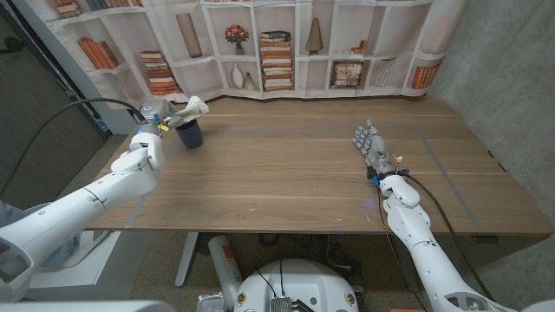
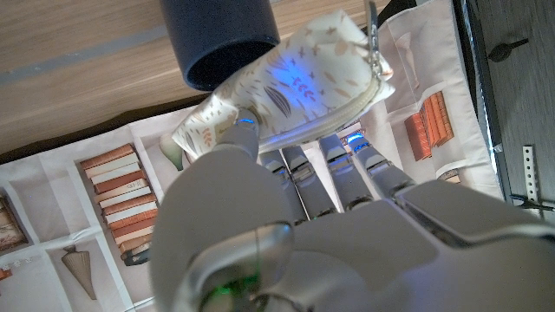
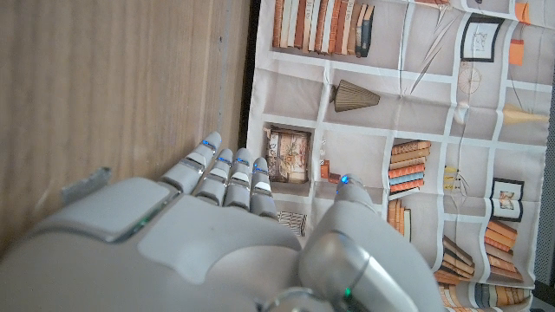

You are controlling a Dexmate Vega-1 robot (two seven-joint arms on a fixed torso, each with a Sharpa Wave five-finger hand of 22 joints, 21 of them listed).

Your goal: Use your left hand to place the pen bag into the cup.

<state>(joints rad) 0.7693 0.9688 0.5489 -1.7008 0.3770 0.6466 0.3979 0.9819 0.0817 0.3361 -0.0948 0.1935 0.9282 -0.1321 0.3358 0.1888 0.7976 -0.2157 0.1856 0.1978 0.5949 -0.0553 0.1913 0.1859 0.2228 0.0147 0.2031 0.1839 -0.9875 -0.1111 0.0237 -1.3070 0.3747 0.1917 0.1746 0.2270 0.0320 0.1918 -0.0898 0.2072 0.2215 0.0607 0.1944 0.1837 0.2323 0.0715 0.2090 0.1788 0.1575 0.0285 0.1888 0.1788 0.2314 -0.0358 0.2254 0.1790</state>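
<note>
Gripping the cream patterned fabric pen bag (image 2: 295,87), the left hand (image 1: 154,128) holds it just above the dark blue cylindrical cup (image 1: 191,133). Bag looks soft, light and floppy; mid-body grip suits. Right hand (image 1: 373,149) well apart from the cup, fingers extended, holding nothing.

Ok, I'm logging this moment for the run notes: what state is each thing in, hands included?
pen bag: gripped by the left hand, held over the cup's mouth, not yet inside.
cup: upright on the table, mouth open.
left hand: grips the pen bag beside the cup.
right hand: holds nothing, fingers extended, at the table's right side.
</note>
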